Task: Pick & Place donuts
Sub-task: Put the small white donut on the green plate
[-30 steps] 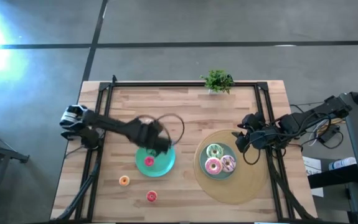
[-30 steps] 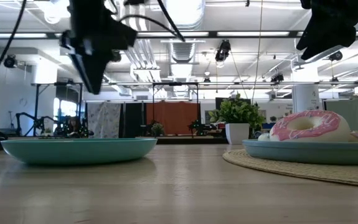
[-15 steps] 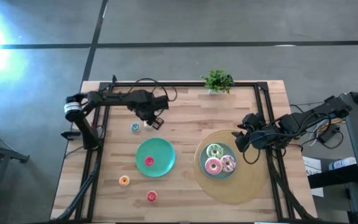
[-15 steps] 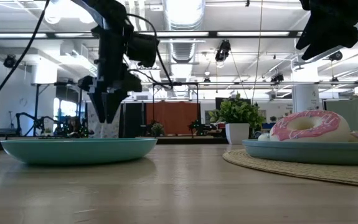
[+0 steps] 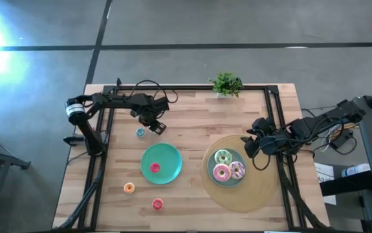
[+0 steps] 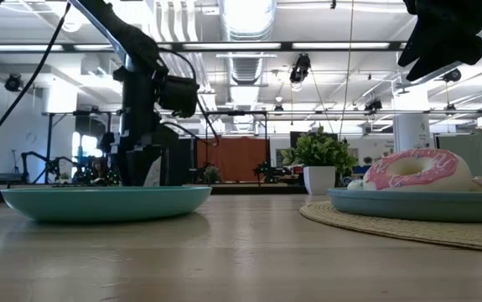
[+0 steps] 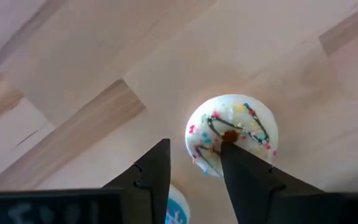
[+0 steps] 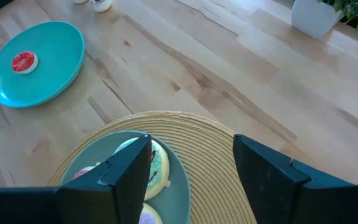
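Donuts lie spread over the wooden table point(image 5: 192, 123). Three larger ones, green-iced point(image 5: 222, 157), pink-iced point(image 5: 221, 172) and white-purple point(image 5: 237, 170), sit together on a teal plate point(image 5: 231, 182) on a round woven mat point(image 5: 257, 194) toward the table's right edge. A second teal plate point(image 5: 166, 173) near the table's middle carries a tiny red donut point(image 5: 154, 168). An orange donut point(image 5: 129, 188) and another small reddish one point(image 5: 158, 204) lie on bare wood near the front edge, toward the left corner. A tiny bluish donut point(image 5: 140, 133) lies on the wood in the back-left part of the table. The left gripper point(image 5: 158, 127) hangs low just beside it; in the left wrist view its fingers point(image 7: 244, 177) stand a little apart, one tip over a pale sprinkled donut point(image 7: 231, 134) on the wood, the other on bare wood beside it, and whether they touch it I cannot tell. The right gripper point(image 5: 250, 144) waits above the mat's back-right rim, by the table's right edge, its fingers point(image 8: 129, 165) spread wide and holding nothing. A potted plant point(image 5: 226, 84) stands at the back edge.
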Action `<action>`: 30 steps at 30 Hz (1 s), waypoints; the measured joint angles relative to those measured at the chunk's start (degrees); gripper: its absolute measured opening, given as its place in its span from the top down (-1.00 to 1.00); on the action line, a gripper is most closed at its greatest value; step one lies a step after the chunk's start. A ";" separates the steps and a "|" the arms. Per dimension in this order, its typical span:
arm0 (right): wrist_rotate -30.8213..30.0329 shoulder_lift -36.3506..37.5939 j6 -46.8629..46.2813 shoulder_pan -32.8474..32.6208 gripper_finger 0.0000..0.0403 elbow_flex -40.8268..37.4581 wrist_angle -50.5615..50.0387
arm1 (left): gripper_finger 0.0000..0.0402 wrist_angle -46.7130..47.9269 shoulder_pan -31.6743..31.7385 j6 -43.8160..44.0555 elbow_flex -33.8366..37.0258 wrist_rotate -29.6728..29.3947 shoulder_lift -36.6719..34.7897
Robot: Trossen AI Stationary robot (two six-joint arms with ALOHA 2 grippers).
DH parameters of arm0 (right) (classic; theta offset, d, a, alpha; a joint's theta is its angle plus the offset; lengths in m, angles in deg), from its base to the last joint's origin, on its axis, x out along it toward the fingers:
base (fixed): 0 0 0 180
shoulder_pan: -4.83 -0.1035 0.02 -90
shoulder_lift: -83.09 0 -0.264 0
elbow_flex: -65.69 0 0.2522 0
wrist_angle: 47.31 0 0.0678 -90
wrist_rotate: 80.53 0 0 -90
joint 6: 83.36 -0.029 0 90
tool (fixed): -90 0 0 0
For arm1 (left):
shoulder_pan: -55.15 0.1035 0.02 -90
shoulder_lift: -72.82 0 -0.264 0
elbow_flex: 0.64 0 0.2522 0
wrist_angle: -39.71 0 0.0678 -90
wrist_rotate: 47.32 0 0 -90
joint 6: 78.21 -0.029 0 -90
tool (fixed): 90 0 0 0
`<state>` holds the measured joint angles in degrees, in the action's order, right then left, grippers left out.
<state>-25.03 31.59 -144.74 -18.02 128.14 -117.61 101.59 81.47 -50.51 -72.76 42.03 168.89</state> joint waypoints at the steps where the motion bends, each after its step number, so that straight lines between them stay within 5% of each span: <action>1: -0.02 0.00 -0.11 0.00 -0.09 0.00 0.00 | 0.43 -0.96 0.28 -0.21 0.60 0.73 0.00; 9: -0.24 0.00 -0.16 0.00 -0.09 0.00 -0.01 | 0.46 -8.55 0.70 -0.36 4.06 5.66 -0.12; 17: -1.60 -0.02 -0.34 0.55 -0.09 0.00 -0.09 | 0.94 -9.58 0.45 -0.93 2.30 6.11 0.02; 20: -1.64 -0.02 -0.28 0.85 -0.09 0.00 -0.11 | 0.97 -7.50 -0.88 -1.05 -0.01 6.06 -1.40; 30: -1.25 -0.02 0.75 0.90 -0.09 0.00 -0.28 | 0.99 2.47 -19.18 3.55 -5.07 0.57 -5.51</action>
<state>-26.28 31.56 -143.99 -17.12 128.14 -117.89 104.07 62.29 -46.96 -77.84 42.60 163.38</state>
